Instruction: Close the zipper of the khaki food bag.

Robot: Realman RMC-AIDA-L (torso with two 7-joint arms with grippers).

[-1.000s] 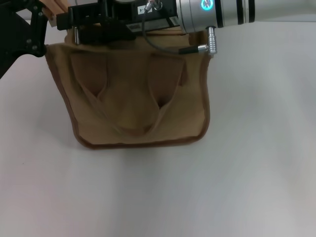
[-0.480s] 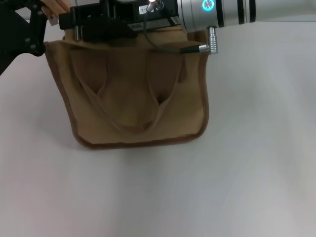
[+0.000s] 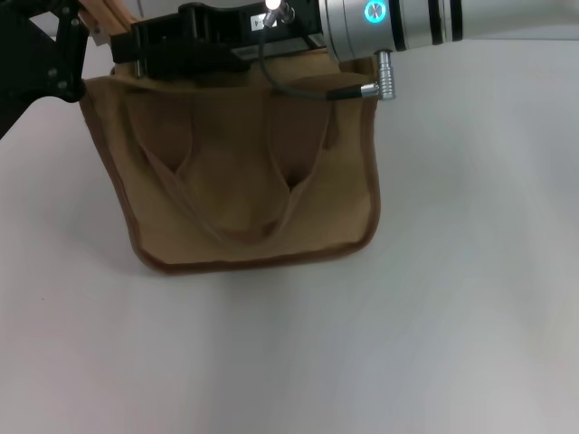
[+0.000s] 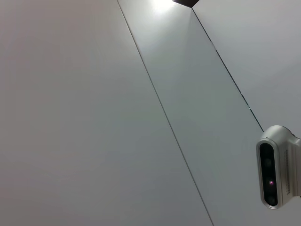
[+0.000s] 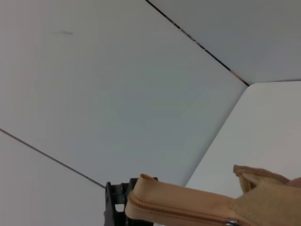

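The khaki food bag (image 3: pixel 244 181) lies on the white table with its two handles folded over its front. My left gripper (image 3: pixel 90 23) is at the bag's far left corner, shut on the tan end of the zipper (image 5: pixel 178 209). That end also shows in the head view (image 3: pixel 107 13). My right gripper (image 3: pixel 181 50) reaches across the bag's top edge and hides the zipper there. A small silver piece (image 5: pixel 230 222), perhaps the slider, shows at the edge of the right wrist view. The left wrist view shows no bag.
The white table (image 3: pixel 434 316) spreads in front of and to the right of the bag. A cable and metal plug (image 3: pixel 384 81) hang from my right arm over the bag's right corner. A white camera unit (image 4: pixel 277 172) shows in the left wrist view.
My right gripper has sunk slightly at the bag's top edge. The bag's top left corner has risen a little with the left gripper.
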